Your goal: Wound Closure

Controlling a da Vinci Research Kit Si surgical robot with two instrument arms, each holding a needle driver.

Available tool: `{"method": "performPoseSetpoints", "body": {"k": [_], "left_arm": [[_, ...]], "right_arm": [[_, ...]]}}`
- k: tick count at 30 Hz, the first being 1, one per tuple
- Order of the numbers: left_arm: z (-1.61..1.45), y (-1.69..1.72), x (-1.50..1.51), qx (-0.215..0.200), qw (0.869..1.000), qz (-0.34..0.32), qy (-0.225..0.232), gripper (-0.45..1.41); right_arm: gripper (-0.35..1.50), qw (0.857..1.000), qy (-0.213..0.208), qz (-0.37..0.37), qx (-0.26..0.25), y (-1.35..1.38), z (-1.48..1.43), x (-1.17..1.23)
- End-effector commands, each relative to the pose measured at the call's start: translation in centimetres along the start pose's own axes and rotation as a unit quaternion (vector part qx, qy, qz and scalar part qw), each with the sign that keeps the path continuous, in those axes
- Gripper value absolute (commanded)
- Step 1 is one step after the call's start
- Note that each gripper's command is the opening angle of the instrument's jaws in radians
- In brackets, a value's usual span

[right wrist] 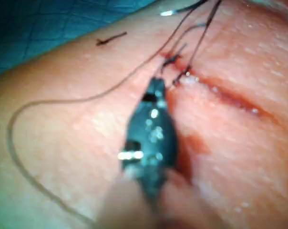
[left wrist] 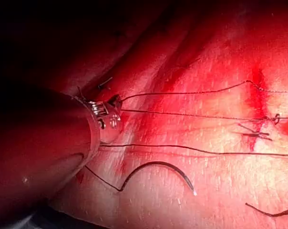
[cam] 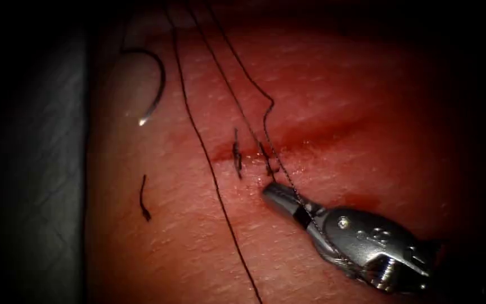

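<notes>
Lying free, needle (cam: 152, 84), eye hidden

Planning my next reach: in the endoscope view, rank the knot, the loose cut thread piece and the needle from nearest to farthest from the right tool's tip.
1. Knot: at the cut, just above the right tool.
2. Cut thread piece: lying free on the tissue, far left.
3. Needle: lying free, upper left, not in the tissue.
</notes>
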Motion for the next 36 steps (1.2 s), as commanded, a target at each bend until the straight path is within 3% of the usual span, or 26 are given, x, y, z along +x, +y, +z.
{"method": "performPoseSetpoints", "body": {"k": [1,12,23,28,33,34,36], "left_arm": [[0.10,-0.02,-0.09,0.005,1.000,-0.001,-0.007,-0.45],[0.14,-0.17,-0.54,0.028,0.999,-0.007,-0.041,-0.45],[0.20,-0.14,-0.95,0.029,0.998,0.000,-0.058,-0.45],[0.21,-0.07,-0.98,0.032,0.998,0.004,-0.061,-0.45],[0.13,0.05,-0.82,0.038,0.998,-0.001,-0.052,-0.45],[0.10,0.07,-0.77,0.040,0.998,-0.006,-0.047,-0.45],[-0.02,0.14,-0.55,0.047,0.998,-0.016,-0.024,-0.45]], "right_arm": [[-0.35,1.000,-0.001,0.001,0.001,-0.08,0.05,-0.10],[-0.35,1.000,0.002,-0.001,0.002,-0.13,0.03,-0.16],[-0.35,1.000,-0.004,-0.018,0.014,-0.43,-0.04,-0.47],[-0.35,1.000,-0.005,-0.018,0.014,-0.43,-0.04,-0.44],[-0.35,1.000,-0.003,-0.015,0.023,-0.37,-0.01,-0.39],[-0.15,1.000,0.003,-0.013,0.027,-0.35,0.01,-0.37],[0.96,0.999,0.034,-0.016,0.021,-0.31,0.06,-0.35]]}}
